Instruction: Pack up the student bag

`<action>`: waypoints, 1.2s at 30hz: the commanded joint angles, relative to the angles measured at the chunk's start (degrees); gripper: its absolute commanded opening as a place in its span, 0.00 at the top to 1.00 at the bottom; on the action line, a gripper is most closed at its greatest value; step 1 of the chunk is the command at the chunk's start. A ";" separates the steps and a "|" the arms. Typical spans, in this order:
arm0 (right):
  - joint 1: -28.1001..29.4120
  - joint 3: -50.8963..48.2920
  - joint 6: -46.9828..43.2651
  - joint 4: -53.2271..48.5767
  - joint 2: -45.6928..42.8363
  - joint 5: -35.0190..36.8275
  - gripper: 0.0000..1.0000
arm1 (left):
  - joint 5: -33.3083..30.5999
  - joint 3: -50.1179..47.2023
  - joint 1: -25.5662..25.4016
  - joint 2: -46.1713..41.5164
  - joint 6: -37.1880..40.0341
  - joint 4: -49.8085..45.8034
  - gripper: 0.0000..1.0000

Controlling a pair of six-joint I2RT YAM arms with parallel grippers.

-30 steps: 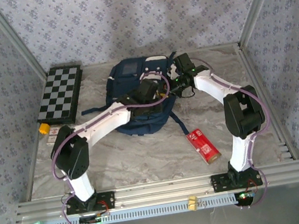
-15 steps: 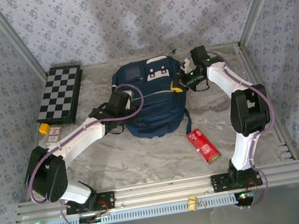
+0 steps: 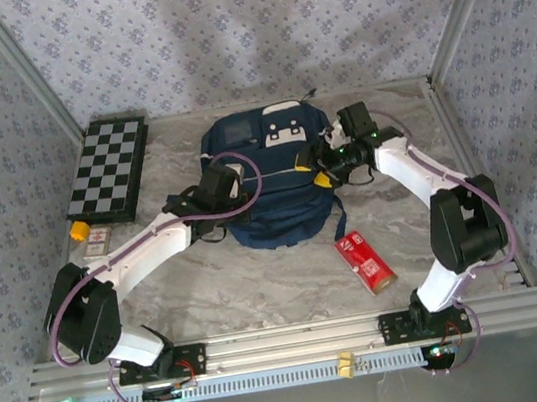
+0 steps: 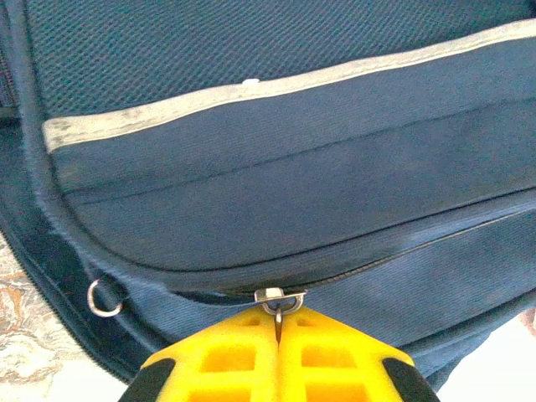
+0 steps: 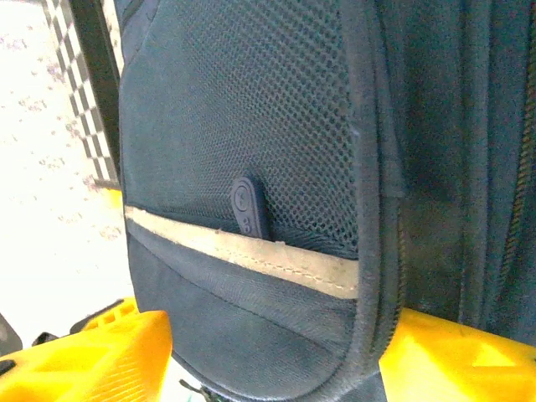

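Note:
The student bag (image 3: pixel 276 185), a large navy backpack with white patches and a thin white stripe, lies at the table's back centre. My left gripper (image 3: pixel 228 182) is at its left side, shut on the metal zipper pull (image 4: pixel 279 301), which sticks out from between the yellow fingertips (image 4: pixel 226 356). My right gripper (image 3: pixel 316 166) is at the bag's right side and stands open. Its yellow fingers (image 5: pixel 109 352) straddle the corner of the mesh front pocket (image 5: pixel 251 142), whose white stripe (image 5: pixel 251 255) runs between them.
A folded chessboard (image 3: pixel 107 169) lies at the back left, with a yellow piece (image 3: pixel 78 230) and a small card (image 3: pixel 98 238) just in front of it. A red packet (image 3: pixel 364 260) lies right of centre, in front of the bag. Metal frame posts edge the table.
The right gripper has opened and slid down along the bag's right side. The left arm swung out to the left a second ago and has since stayed, shut on the zipper pull.

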 commanded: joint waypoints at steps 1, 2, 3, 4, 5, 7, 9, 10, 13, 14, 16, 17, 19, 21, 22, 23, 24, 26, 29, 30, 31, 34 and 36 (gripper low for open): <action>3.41 -3.40 10.94 6.74 -2.01 1.85 0.34 | 2.15 3.16 -1.09 -0.47 -0.15 1.64 1.00; 4.21 -3.47 11.80 7.39 -2.27 2.81 0.34 | 2.30 3.27 -1.18 -0.41 -0.02 1.71 1.00; 4.65 -3.51 12.77 7.91 -2.28 3.90 0.35 | 2.33 3.35 -1.34 -0.45 0.07 1.72 1.00; 4.78 -3.68 13.37 8.88 -2.28 4.54 0.37 | 2.31 3.37 -1.40 -0.35 0.15 1.84 1.00; 4.84 -3.83 13.91 10.05 -2.16 4.92 0.42 | 2.28 3.43 -1.55 -0.21 0.10 1.97 1.00; 4.35 -2.98 13.12 9.71 -1.97 6.02 0.49 | 2.26 3.77 -1.65 0.01 0.07 1.62 1.00; 3.76 -1.50 10.12 5.74 -1.62 8.04 0.64 | 2.24 3.65 -1.73 -0.09 0.16 1.53 1.00; 3.34 0.33 8.43 4.15 -1.57 8.55 0.71 | 2.17 3.62 -1.73 -0.21 0.31 1.41 1.00; 0.75 1.65 3.57 1.66 -1.25 8.43 0.94 | 2.27 3.39 -1.99 -0.94 0.88 0.87 1.00; -0.62 2.62 0.89 0.56 -0.75 7.57 0.98 | 2.33 3.44 -2.25 -1.30 1.15 0.51 1.00; -3.23 5.42 -4.12 -3.97 0.29 8.05 1.00 | 2.33 3.33 -3.15 -1.93 1.61 -0.34 1.00; -4.82 6.46 -6.83 -4.99 0.83 7.26 1.00 | 2.28 3.36 -3.80 -2.30 2.09 -1.15 1.00; -8.01 8.57 -10.82 -5.56 2.14 4.64 1.00 | 2.11 3.01 -5.13 -2.73 3.49 -2.71 1.00; -10.53 11.25 -15.31 -6.95 4.14 1.28 1.00 | 1.47 1.97 -5.78 -3.27 5.83 -5.13 1.00; -11.62 13.06 -17.67 -7.73 5.39 -0.69 1.00 | -0.77 0.88 -5.83 -3.65 6.48 -6.33 1.00; -12.33 14.84 -19.76 -8.85 6.55 -2.86 1.00 | -3.77 -0.65 -5.83 -4.32 7.21 -6.42 1.00; -12.77 16.15 -21.21 -9.58 7.58 -3.83 1.00 | -6.26 -2.29 -5.58 -4.89 8.42 -5.75 1.00; -13.41 18.01 -23.08 -10.53 9.52 -4.46 1.00 | -9.97 -4.42 -4.10 -5.56 11.32 -3.99 1.00; -13.42 20.16 -24.95 -11.69 11.98 -7.12 1.00 | -9.29 -6.27 0.72 -6.09 15.11 1.85 1.00; -13.30 20.38 -25.32 -11.56 12.40 -7.14 1.00 | -8.31 -6.54 2.43 -6.14 15.92 3.51 1.00; -13.06 20.82 -26.26 -11.76 12.85 -7.12 1.00 | -6.39 -6.86 4.38 -6.25 17.17 5.74 1.00; -12.45 23.35 -29.70 -15.48 14.63 -5.96 1.00 | -2.97 -7.62 8.14 -5.19 20.06 10.99 1.00; -12.38 23.24 -29.39 -14.65 15.11 -6.68 1.00 | -3.07 -6.11 9.52 -3.50 20.89 10.54 1.00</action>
